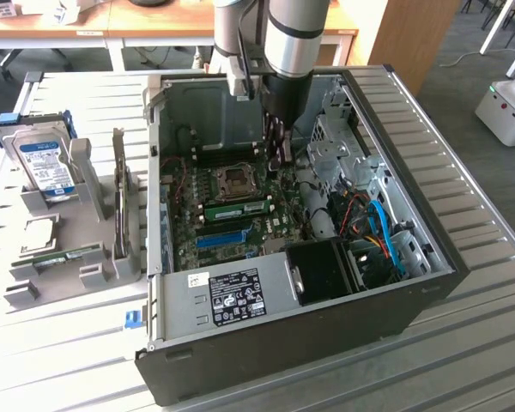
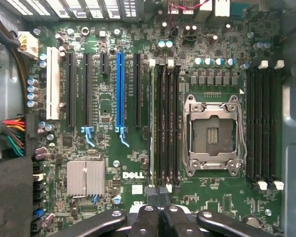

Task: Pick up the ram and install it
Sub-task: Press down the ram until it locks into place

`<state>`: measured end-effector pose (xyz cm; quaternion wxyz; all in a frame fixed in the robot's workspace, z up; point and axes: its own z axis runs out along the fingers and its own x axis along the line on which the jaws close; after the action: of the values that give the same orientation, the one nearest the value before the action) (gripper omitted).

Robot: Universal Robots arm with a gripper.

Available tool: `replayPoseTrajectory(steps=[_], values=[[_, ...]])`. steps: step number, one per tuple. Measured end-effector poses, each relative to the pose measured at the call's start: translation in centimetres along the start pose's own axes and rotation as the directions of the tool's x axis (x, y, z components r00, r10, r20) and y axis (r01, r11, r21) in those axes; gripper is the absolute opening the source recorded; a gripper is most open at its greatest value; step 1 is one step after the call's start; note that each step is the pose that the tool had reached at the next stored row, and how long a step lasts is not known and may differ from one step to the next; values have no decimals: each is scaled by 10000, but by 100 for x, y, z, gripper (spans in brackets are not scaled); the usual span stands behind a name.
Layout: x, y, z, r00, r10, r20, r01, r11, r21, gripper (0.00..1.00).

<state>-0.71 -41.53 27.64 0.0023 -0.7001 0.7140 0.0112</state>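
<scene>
Gripper point(image 2: 158, 217) — fingers drawn together, holding nothing visible — hangs inside the open computer case point(image 1: 429, 283), directly over the motherboard point(image 2: 108, 143). Its black linkage arms frame the wrist view, the fingertips meeting just above one end of the memory slots point(image 2: 165, 123) beside the CPU socket point(image 2: 212, 133). A ram point(image 1: 240, 209) stick lies seated on edge in the slot bank next to the socket: a thin green board, seen from above as a pale sliver point(image 2: 151, 123) along the outermost slot. Judged from this pose, the work stands at the seating stage; done well, pressure falls squarely on the stick's top edge so both white end latches point(image 2: 152, 63) close evenly. A second green stick point(image 1: 64, 257) rests in the grey holder point(image 1: 94, 275) outside the case, on the exterior view's left, near a silver hard drive point(image 1: 45, 163). Surfaces: glossy green laminate, matte black plastic slots, one blue slot point(image 2: 120, 94), a ribbed aluminium heatsink point(image 2: 86, 177) — all rigid.
</scene>
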Motion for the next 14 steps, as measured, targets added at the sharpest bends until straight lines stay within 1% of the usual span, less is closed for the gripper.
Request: replayPoseTrajectory(steps=[14], values=[[4, -3, 224, 10000, 19, 0, -19, 10000, 1, 11]])
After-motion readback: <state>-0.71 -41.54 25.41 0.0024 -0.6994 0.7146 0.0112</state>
